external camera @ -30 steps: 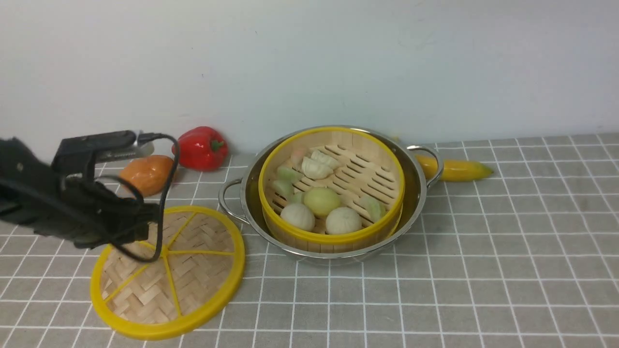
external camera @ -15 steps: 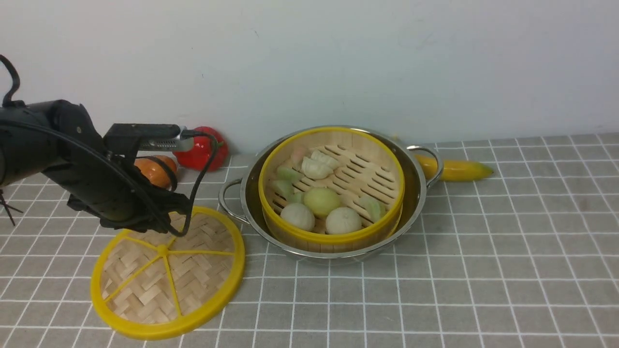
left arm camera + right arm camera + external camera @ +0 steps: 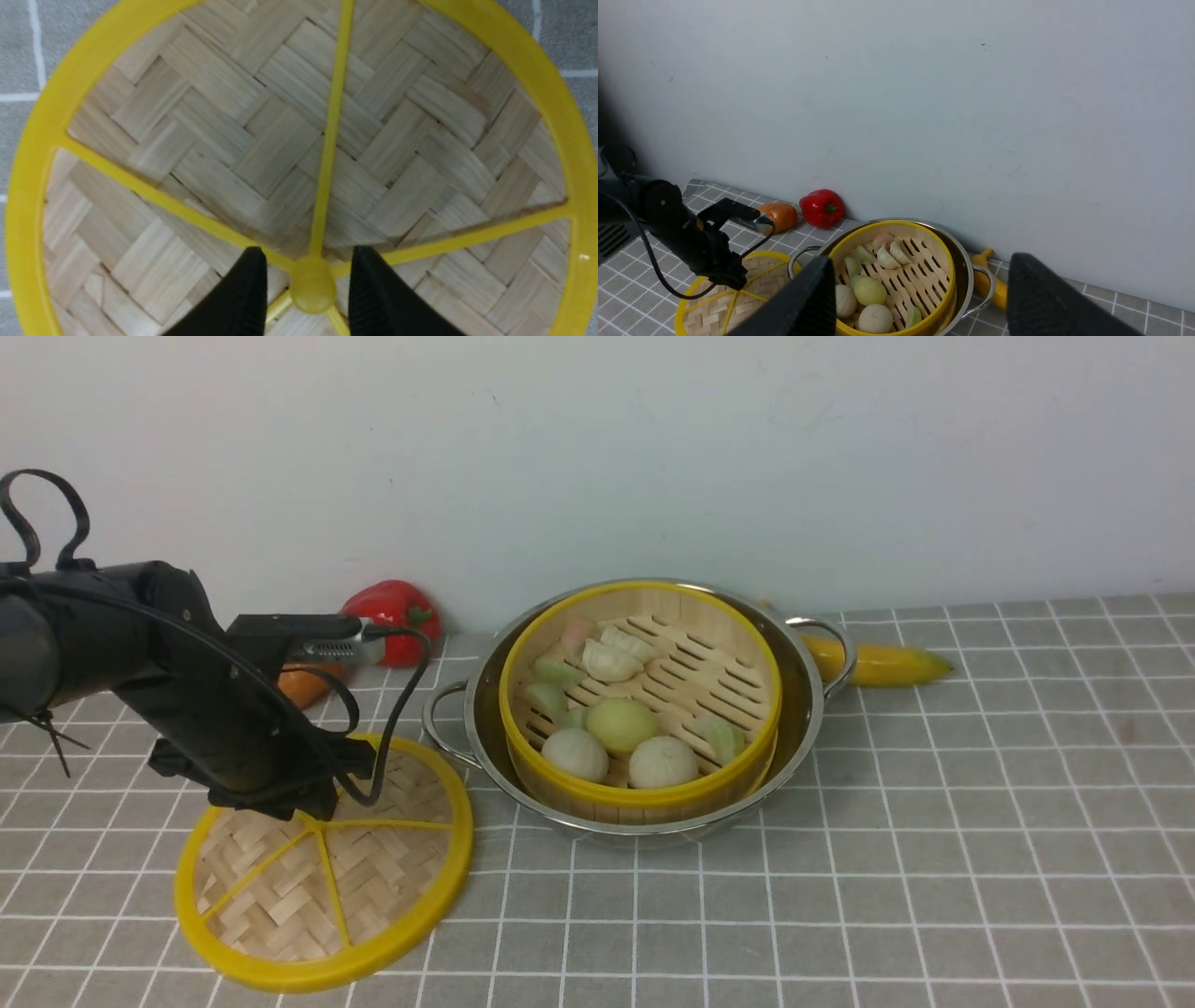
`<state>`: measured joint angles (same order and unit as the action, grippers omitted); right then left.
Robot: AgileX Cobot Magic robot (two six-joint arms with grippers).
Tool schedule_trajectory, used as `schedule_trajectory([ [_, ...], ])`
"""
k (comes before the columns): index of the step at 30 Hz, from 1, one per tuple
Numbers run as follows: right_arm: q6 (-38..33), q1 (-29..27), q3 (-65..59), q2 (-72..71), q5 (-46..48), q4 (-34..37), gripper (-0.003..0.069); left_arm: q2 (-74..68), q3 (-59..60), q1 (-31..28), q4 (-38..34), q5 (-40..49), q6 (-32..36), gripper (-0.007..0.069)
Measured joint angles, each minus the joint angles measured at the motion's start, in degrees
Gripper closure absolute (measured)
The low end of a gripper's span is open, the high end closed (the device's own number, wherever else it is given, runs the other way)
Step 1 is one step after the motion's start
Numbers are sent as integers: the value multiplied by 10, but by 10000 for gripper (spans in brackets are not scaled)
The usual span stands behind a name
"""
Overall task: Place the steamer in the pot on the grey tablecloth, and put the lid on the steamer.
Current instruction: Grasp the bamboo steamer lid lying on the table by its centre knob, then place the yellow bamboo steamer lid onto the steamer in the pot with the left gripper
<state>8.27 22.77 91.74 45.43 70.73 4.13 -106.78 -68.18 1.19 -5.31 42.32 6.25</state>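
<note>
Pale wall [image 3: 653, 448] behind, grey tablecloth [image 3: 934, 859] below. The steamer [image 3: 644, 795] sits in the pot [image 3: 805, 709], and the lid [image 3: 327, 877] lies flat beside it. Left gripper [image 3: 308, 254] straddles the lid's hub, jaws apart; right gripper [image 3: 920, 261] gapes wide.

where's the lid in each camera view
Front view: lid lower left, flat on the cloth beside the pot.
Left wrist view: lid fills the picture.
Right wrist view: lid beside the pot, under the left gripper.
Shared landmark: left gripper over the lid's yellow hub.
</note>
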Motion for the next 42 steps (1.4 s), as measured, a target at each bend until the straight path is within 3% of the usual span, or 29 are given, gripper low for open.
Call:
schedule_trajectory([
  [5, 2, 0, 0, 0, 0, 0, 179, -14, 0, 0, -1, 0, 0, 386],
  [8, 2, 0, 0, 0, 0, 0, 179, -14, -1, 0, -1, 2, -3, 426],
  [10, 2, 0, 0, 0, 0, 0, 179, -14, -4, 0, 1, 13, -5, 501],
  [13, 2, 0, 0, 0, 0, 0, 179, -12, -18, 0, 18, 45, -8, 508],
  [17, 2, 0, 0, 0, 0, 0, 179, 3, -108, 0, 108, 161, -41, 508],
  [21, 2, 0, 0, 0, 0, 0, 179, 13, -232, 9, 150, 226, -59, 508],
  [24, 3, 0, 0, 0, 0, 0, 179, 10, -294, 36, 137, 234, -44, 508],
  [27, 11, 0, 0, 0, 0, 0, 179, -26, -401, 120, 94, 236, -11, 508],
  [28, 12, 0, 0, 0, 0, 0, 179, -26, -401, 120, 94, 236, -10, 508],
  [33, 18, 0, 0, 0, 0, 2, 179, -131, -514, 240, 107, 248, -6, 508],
  [37, 28, 0, 0, 0, 0, 2, 179, -187, -563, 282, 134, 261, -12, 508],
  [42, 33, 0, 0, 0, 0, 2, 179, -217, -585, 290, 141, 264, -13, 508],
])
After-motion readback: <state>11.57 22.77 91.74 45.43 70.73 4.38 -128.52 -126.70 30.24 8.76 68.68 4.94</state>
